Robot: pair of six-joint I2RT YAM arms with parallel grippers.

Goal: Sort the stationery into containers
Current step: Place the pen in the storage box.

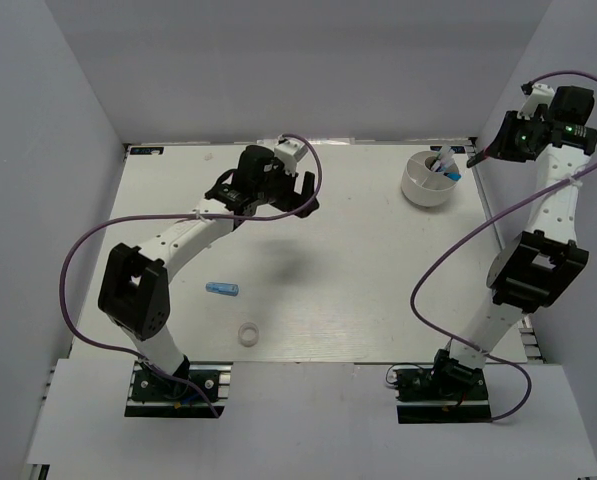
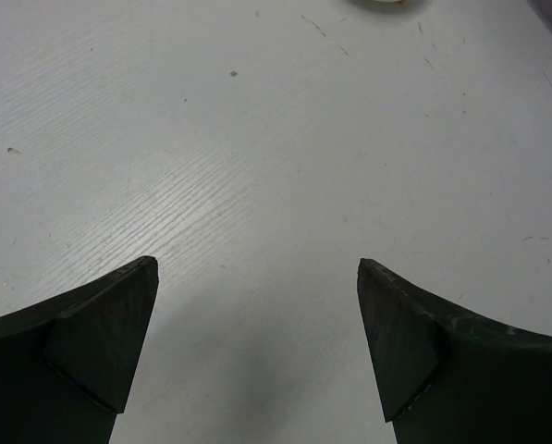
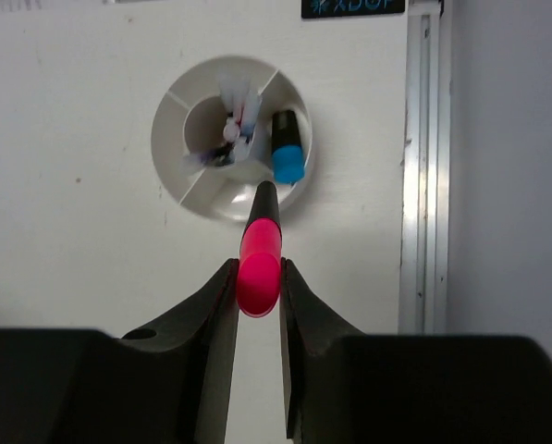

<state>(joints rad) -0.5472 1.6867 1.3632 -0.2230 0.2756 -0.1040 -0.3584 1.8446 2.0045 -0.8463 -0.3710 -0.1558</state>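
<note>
Two loose items: I see a blue tube (image 1: 222, 289) and tape ring (image 1: 247, 334) on the desk (image 1: 358, 290).
Left gripper (image 2: 257, 277): spread wide, empty.
Right gripper (image 3: 258, 270): clamped on pink-capped marker (image 3: 260, 250) near the dish (image 3: 177, 111).

Robotics lab test cell, white table (image 1: 358, 290) boxed by plain pale panels (image 1: 38, 140) on three sides, left arm (image 1: 178, 240) and right arm (image 1: 538, 270) bolted at its near edge, aluminium rail (image 3: 425, 185) along its right edge.
</note>
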